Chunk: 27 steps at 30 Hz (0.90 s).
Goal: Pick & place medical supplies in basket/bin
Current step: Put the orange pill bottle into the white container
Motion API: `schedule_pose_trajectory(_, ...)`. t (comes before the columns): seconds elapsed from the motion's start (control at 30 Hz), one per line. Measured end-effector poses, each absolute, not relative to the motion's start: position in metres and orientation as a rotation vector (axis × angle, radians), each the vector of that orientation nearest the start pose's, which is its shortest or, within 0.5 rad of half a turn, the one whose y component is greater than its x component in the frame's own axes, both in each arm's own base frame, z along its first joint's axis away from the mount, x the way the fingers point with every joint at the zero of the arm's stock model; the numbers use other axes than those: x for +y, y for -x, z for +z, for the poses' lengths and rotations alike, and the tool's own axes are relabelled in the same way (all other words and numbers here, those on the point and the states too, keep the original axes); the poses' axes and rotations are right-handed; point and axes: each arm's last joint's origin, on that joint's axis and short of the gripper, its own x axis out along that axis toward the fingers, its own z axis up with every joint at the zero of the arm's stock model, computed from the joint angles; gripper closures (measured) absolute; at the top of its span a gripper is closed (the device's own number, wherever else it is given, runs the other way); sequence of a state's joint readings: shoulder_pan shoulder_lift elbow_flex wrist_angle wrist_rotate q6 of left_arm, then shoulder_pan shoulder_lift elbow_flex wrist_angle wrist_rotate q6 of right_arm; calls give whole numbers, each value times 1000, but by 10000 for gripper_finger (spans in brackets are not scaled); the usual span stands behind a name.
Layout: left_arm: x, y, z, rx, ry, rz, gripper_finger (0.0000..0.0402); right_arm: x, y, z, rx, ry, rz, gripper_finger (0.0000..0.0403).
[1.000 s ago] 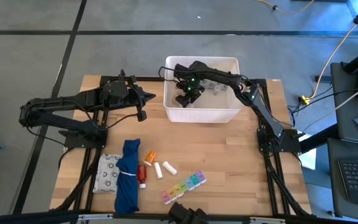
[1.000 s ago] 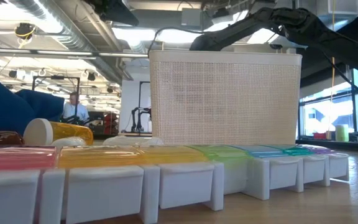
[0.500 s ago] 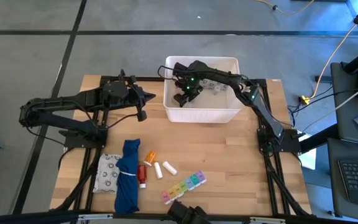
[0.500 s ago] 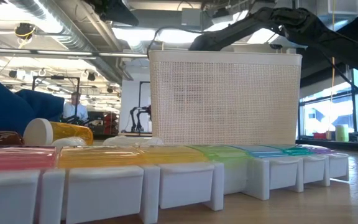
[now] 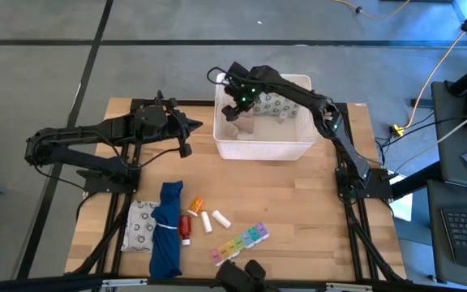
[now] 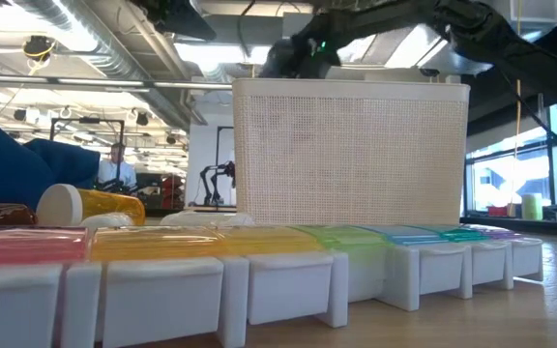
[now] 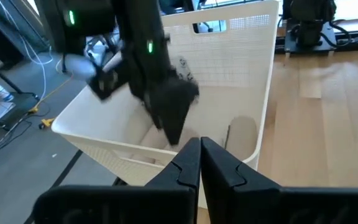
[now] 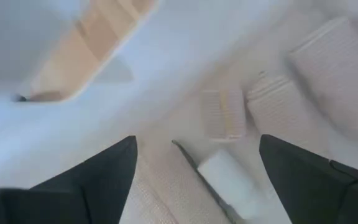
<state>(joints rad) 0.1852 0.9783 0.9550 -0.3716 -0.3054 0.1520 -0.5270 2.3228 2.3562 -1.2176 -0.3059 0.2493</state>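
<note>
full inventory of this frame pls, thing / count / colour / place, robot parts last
basket: 1, white, far middle of the table
gauze rolls in basket: several, beige, exact count unclear
patterned packets in basket: white with grey print, far side of the basket, count unclear
patterned packet on table: 1, white and grey, near left
blue cloth bundle: 1, beside that packet
orange pill bottle: 1, right of the cloth
red tube: 1, next to the cloth
small white bottles: 2, near middle
pill organizer: 1, rainbow, near edge
person: 1, far back in the room
left gripper: shut, left of the basket
right gripper: open, empty, over the basket's left end
</note>
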Motion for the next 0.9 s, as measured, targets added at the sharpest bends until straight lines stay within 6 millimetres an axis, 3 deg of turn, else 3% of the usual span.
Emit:
schedule_pose_trajectory(0.2,46,-202,340,442,-201,435,383,-220,-403,321,996,-566,-432,64)
schedule_pose_trajectory(0.37,46,-202,340,425,-130,427,352,-190,-390,367,918,-415,-427,64)
schedule_pose_trajectory(0.57,29,-212,337,418,-129,199,315,-124,-384,409,845,-286,-275,64)
schedule_pose_trajectory(0.7,8,-228,327,439,-89,123,293,-70,-393,412,870,-129,-145,64)
schedule_pose_trajectory(0.9,-29,-252,301,538,39,76,265,2,-392,404,978,119,-140,64)
